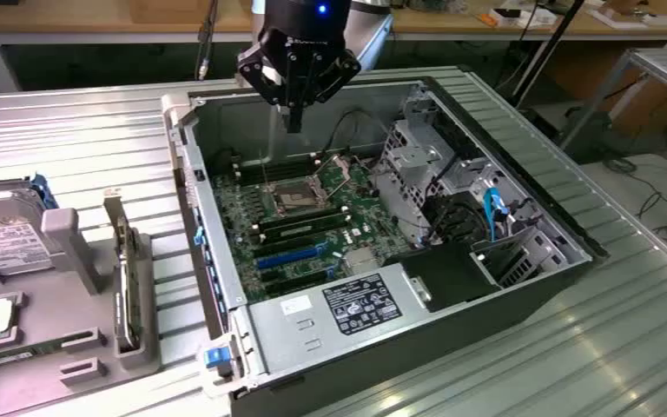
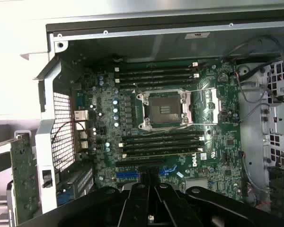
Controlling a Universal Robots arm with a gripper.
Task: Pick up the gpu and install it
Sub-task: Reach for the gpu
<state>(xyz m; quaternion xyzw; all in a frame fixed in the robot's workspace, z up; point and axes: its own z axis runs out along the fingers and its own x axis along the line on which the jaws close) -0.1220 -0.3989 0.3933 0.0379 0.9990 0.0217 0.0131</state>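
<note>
The gripper (image 1: 294,122), fingers pressed together and empty, hangs over the open computer case (image 1: 540,198). The gpu (image 1: 125,287) stands on edge in a grey holder (image 1: 69,252) beside the case. A skewed pinch could tip it or snag its bracket.

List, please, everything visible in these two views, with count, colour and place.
table: one, ribbed grey metal, underneath.
computer case: one, black and silver, open, mid-table.
motherboard: one, green, inside the case.
power supply: one, silver, at the case's near end.
cable: one, blue, among the drive bays.
holder: one, grey, exterior view's left.
gpu: one, green, on edge in the holder beside the case.
hard drive: one, silver, white label, exterior view's far left.
gripper: one, black, above the case, fingers shut, empty.
</note>
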